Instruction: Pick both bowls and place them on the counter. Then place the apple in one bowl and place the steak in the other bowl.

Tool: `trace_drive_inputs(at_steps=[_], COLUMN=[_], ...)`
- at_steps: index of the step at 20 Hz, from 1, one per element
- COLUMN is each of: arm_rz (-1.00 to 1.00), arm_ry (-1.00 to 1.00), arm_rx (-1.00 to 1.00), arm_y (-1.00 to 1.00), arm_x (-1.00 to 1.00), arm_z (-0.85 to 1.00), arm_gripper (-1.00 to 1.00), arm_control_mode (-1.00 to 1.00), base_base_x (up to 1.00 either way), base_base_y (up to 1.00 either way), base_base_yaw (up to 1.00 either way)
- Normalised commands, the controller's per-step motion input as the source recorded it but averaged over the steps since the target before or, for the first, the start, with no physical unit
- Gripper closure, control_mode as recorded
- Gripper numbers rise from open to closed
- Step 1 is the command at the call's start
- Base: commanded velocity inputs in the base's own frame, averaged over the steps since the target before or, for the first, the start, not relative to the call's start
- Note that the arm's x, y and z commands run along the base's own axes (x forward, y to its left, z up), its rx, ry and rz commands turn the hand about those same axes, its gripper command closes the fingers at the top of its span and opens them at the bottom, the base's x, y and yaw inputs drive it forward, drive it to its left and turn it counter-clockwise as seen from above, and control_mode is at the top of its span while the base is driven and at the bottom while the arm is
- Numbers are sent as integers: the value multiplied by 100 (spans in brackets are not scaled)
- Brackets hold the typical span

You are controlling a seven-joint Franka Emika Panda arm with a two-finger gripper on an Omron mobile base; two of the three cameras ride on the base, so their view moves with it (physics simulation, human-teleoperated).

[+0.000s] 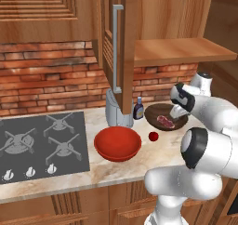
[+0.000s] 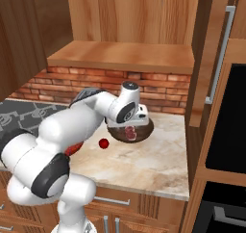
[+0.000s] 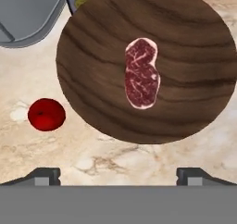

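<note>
While the steak [image 3: 142,73] lies in the brown bowl [image 3: 92,70], the gripper [image 3: 118,174] (open) hovers above.

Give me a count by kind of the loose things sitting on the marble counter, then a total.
Bowls: 2, glossy red bowl, dark brown wooden bowl
Food: 2, small dark red apple, pinkish steak slab
Bottles: 1, small dark bottle
Grey appliance: 1
Total: 6

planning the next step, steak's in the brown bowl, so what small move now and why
Probably swing the open gripper over to the apple: it lies on the counter between the bowls, the red bowl holds nothing, and the steak already rests in the brown bowl.
</note>
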Motion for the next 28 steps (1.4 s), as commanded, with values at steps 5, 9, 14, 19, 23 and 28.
trace_drive_inputs(at_steps=[5, 9, 14, 19, 23, 28], arm_rz=[-20, -34, -28, -20, -8, -10], arm_ry=[3, 7, 1, 1, 1, 1], arm_rx=[9, 11, 12, 12, 2, 0], arm_y=[12, 21, 34, 42, 45, 37], arm_x=[-49, -42, -34, -11, 8, 15], arm_z=[28, 13, 0, -1, -12, -13], arm_gripper=[-100, -100, -100, -100, -100, -100], arm_control_mode=[-100, -100, -100, -100, -100, -100], base_base_x=[0, 0, 0, 0, 0, 0], base_base_y=[0, 0, 0, 0, 0, 0], base_base_yaw=[0, 0, 0, 0, 0, 0])
